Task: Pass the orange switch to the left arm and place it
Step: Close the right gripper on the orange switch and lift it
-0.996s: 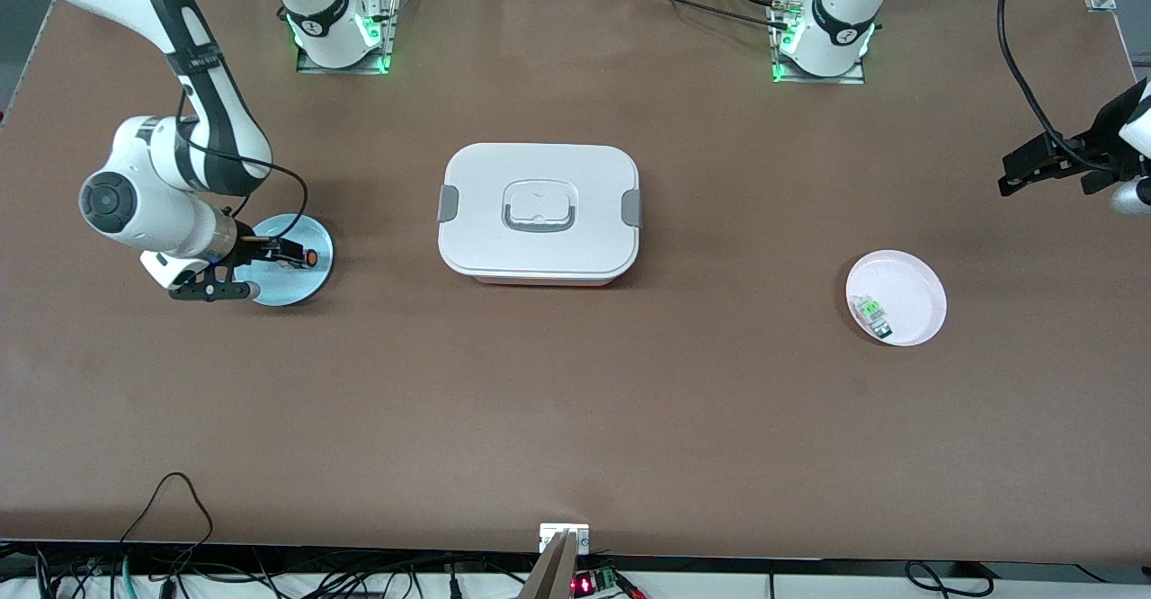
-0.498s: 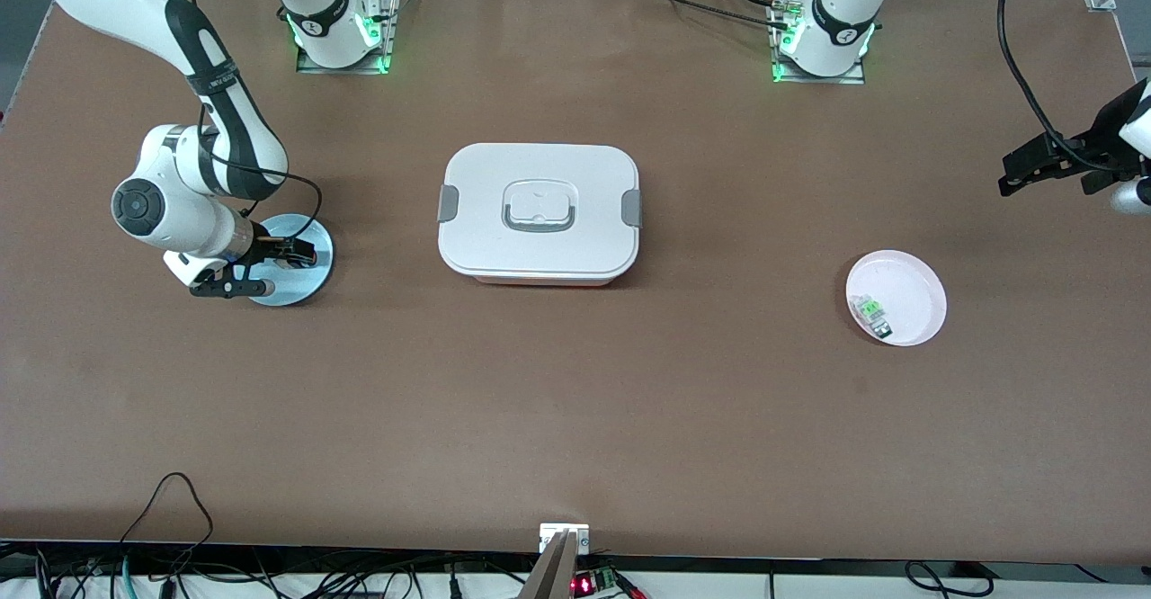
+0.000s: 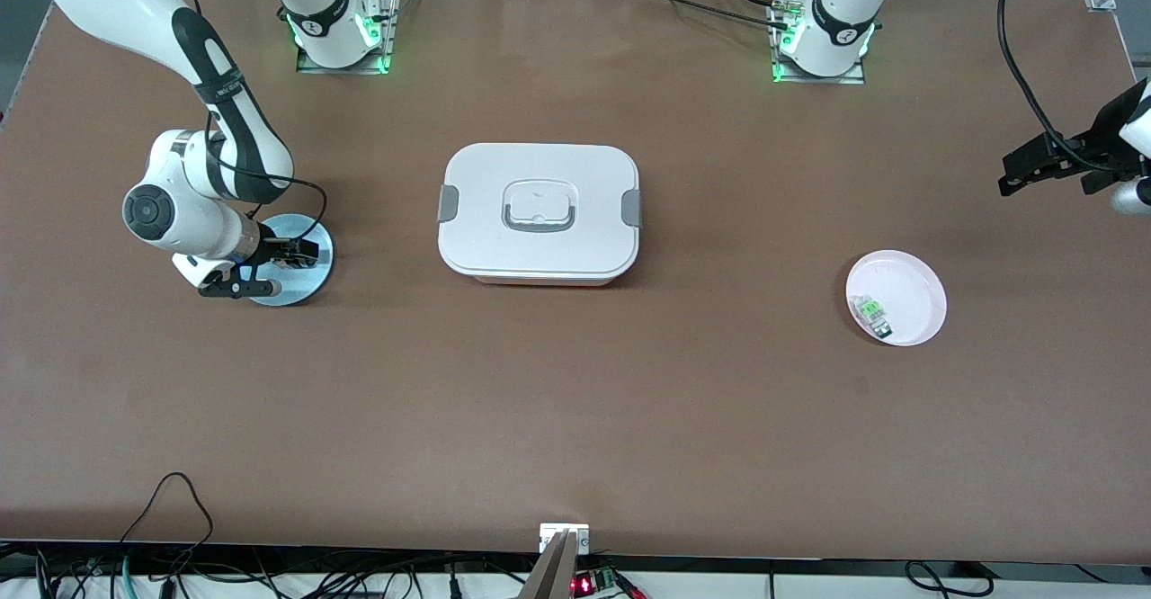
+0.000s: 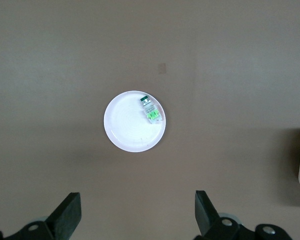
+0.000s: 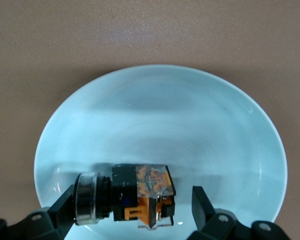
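**Right gripper straddles orange switch on blue plate**

Nearest the front camera, toward the left arm's end of the table [image 3: 575, 419], a round pink plate [image 3: 910, 286] with a smooth, glossy face carries a small green-and-clear component [image 3: 870, 311] at its rim. The left wrist view shows the same plate [image 4: 125, 125] and component [image 4: 151, 110] from above, with the left gripper [image 4: 137, 220] framing them, its black fingers spread wide and holding nothing. That left gripper [image 3: 1048, 167] waits in the air at the table's edge.

A little farther from the camera, mid-table, the box [image 3: 538, 214] sits closed: white, rounded-rectangular, matte, with grey side clips and a recessed handle.

Toward the right arm's end, the right gripper [image 3: 270, 268] is low over a round, pale blue plate [image 3: 306, 286]. In the right wrist view the orange switch [image 5: 140, 196], a blocky black body with an orange face and a silvery ring, lies on the shiny blue plate [image 5: 180, 120] between the right gripper's [image 5: 132, 207] fingers, which stand apart on either side; whether they touch it cannot be told.

Compared with a second ago, the right arm has dropped and shifted toward the plate's centre, and its fingers are narrower.
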You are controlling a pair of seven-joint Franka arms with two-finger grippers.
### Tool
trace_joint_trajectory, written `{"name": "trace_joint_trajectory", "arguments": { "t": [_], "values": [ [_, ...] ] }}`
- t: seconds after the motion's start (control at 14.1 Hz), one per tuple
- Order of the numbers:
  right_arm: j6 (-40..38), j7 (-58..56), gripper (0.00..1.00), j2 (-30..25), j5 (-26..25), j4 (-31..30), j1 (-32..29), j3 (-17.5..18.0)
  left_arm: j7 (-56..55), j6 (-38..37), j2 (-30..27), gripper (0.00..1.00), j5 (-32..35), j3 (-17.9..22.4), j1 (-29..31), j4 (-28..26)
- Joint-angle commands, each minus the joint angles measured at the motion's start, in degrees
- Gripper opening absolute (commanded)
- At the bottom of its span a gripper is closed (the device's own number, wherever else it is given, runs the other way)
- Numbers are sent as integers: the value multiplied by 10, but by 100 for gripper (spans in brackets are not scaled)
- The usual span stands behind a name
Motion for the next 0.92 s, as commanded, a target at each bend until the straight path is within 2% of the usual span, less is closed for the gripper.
{"name": "trace_joint_trajectory", "arguments": {
  "t": [0.0,0.14,0.36,0.57,0.85],
  "values": [
    [10,-10,75,-2,-3,-5,-3,2,11,-2,-11,100,-16,4,1,-7],
    [7,-11,52,-3,-3,-4,-2,4,12,-2,-11,100,-17,5,1,-7],
    [5,-50,27,-11,-1,0,-2,8,13,-1,-10,100,-17,5,1,-8],
    [-26,-87,14,-56,1,13,-2,33,14,-1,-10,100,-17,5,1,-9],
    [-164,-79,9,-104,6,95,-2,100,15,-1,-10,100,-17,5,1,-9]
  ]
}}
